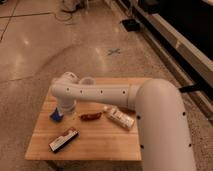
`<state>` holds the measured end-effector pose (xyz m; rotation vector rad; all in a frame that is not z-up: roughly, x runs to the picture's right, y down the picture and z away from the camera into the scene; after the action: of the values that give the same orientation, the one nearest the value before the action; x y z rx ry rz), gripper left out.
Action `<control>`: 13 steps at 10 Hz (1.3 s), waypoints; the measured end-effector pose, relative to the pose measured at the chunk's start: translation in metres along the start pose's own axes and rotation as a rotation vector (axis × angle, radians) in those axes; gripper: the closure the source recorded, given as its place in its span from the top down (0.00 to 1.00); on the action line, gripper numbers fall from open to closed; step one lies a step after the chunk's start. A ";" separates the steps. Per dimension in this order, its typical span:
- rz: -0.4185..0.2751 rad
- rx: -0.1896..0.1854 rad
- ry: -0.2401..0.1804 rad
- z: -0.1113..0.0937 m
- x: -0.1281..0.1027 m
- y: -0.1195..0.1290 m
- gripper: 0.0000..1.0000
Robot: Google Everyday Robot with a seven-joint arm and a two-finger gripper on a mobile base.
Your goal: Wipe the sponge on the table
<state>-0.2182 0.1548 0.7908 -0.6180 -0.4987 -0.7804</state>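
A: Sponge [55, 116] first. Where does it lie?
B: On the table [100, 147], near the left edge of the wooden top, about halfway back. It is a small bright blue block. Only its left part shows, and the end of the arm covers the rest.
A: And the gripper [64, 110]?
B: Right over the sponge, pointing down at the top. The white arm [100, 92] reaches in from the right and crosses the back half of the table to get there.
A: Fingers?
B: Spread apart, but not as wide as they go. Whether they touch the sponge I cannot tell, because the wrist hides them.
A: What else is on the top?
B: A small reddish-brown packet [91, 116] sits just right of the gripper. A pale packet [120, 119] lies slantwise further right. A flat black, red and white box [63, 139] is near the front edge, apart from the sponge.
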 end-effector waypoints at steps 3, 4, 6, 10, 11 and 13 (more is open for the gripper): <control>0.000 0.001 0.000 0.000 0.000 0.000 0.65; 0.000 0.001 -0.001 0.000 -0.001 0.000 0.65; -0.001 0.002 -0.002 0.000 0.000 -0.001 0.65; -0.068 0.071 -0.014 -0.002 0.018 -0.021 0.65; -0.086 0.088 -0.012 -0.002 0.025 -0.027 0.65; -0.114 0.096 -0.002 0.002 0.036 -0.035 0.65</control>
<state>-0.2234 0.1192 0.8260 -0.5048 -0.5738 -0.8588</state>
